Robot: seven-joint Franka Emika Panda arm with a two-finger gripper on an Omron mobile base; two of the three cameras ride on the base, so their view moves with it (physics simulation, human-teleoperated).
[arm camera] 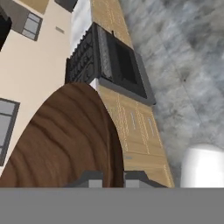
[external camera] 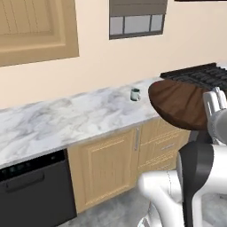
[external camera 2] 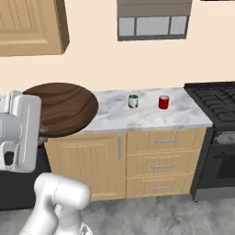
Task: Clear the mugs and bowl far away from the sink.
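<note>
Here, two mugs [external camera 2: 133,101] stand near on the marble counter [external camera 2: 147,117] beside the stove [external camera 2: 218,103].

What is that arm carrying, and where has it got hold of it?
The wooden bowl, held up in the air. The jaws are pinched on its rim, at the edge nearest the hand, as the hand view shows.

Two mugs, one [external camera 2: 133,101] left of the other [external camera 2: 164,102], are standing apart on the counter [external camera 2: 151,117], the stove [external camera 2: 215,103] adjoining at its right end. The bowl [external camera 2: 62,108] is held up over the counter's front edge (left of both mugs), above the cabinet doors [external camera 2: 87,167].
</note>
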